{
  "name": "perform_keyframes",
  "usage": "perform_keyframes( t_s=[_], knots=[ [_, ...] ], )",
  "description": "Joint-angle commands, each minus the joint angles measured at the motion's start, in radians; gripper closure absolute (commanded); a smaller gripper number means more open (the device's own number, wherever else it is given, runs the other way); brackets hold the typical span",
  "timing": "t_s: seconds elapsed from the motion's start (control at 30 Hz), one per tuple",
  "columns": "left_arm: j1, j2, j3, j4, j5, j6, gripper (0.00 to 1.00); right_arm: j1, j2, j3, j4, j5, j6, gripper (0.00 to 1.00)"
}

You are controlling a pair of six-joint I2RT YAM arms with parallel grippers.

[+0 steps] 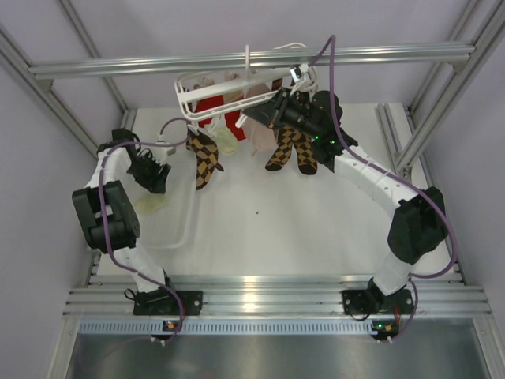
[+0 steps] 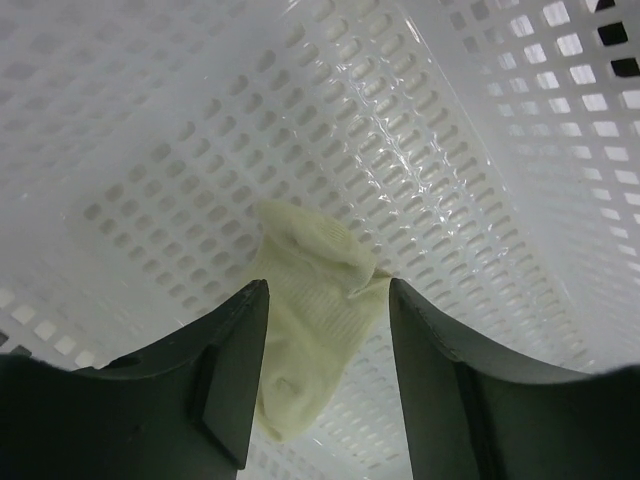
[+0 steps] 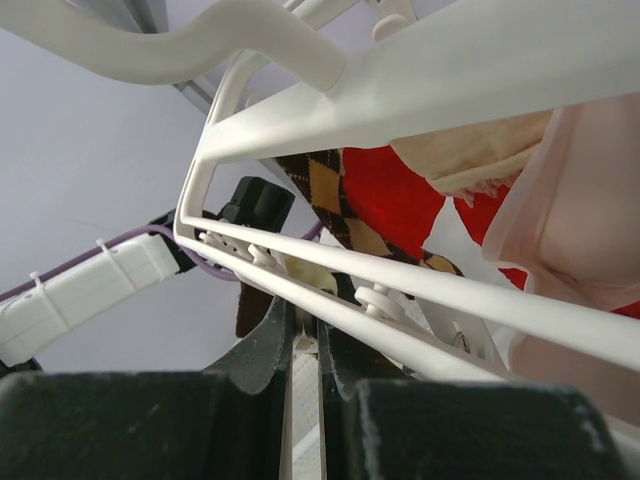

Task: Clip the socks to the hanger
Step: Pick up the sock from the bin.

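I'm looking at one pale sock lying slightly crumpled on the floor of the white perforated basket, which is sitting at the left of the table. I'm judging it to be very light, limp and not fragile, so it will be folding and drooping whichever way I lift it. I'm thinking of pinching it through both layers near the thicker end, which I take for the cuff, so a free edge is left hanging for a clip.

The left gripper is hovering just above it. Its fingers are standing moderately wide, one on each side of the sock, and not touching it as far as I can tell.

I'm counting two pale socks: this one, and a second pale sock already hanging from the hanger at the far middle of the table. On that hanger I'm also making out three argyle socks, some red fabric and a sheer pink piece. I cannot tell how many red and pink socks there are. I'm seeing one hanger and one basket.

The right gripper is gripping the hanger, its fingers pinched nearly together on a thin white part of the frame.
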Motion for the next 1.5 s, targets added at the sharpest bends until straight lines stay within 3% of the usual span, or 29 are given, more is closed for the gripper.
perform_keyframes(
  t_s=[0.0, 0.17, 0.47, 0.9, 1.13, 1.17, 1.33, 1.47],
  knots=[
    [-0.005, 0.035, 0.068, -0.113, 0.005, 0.211, 0.44, -0.015, 0.015, 0.062, 0.007, 0.006, -0.018, 1.00],
    [0.019, 0.095, 0.157, -0.265, 0.032, 0.451, 0.45, -0.016, 0.015, 0.063, 0.002, 0.004, -0.021, 1.00],
    [0.030, 0.035, 0.028, -0.267, 0.028, 0.884, 0.45, -0.018, 0.025, 0.072, -0.002, 0.001, -0.019, 1.00],
    [0.036, 0.110, 0.014, -0.192, 0.109, 1.061, 0.43, -0.021, 0.026, 0.080, -0.017, 0.003, -0.025, 1.00],
    [0.036, 0.153, -0.001, -0.196, 0.065, 1.092, 0.47, -0.022, 0.032, 0.091, -0.025, 0.009, -0.024, 1.00],
    [0.036, 0.156, -0.012, -0.190, 0.049, 1.090, 0.48, -0.022, 0.034, 0.091, -0.025, 0.012, -0.025, 1.00],
    [0.038, 0.150, -0.047, -0.169, 0.037, 1.066, 0.74, -0.022, 0.032, 0.091, -0.031, 0.018, -0.027, 1.00],
    [0.044, 0.112, -0.085, -0.178, 0.051, 1.058, 0.89, -0.022, 0.034, 0.092, -0.033, 0.020, -0.033, 1.00]
  ],
)
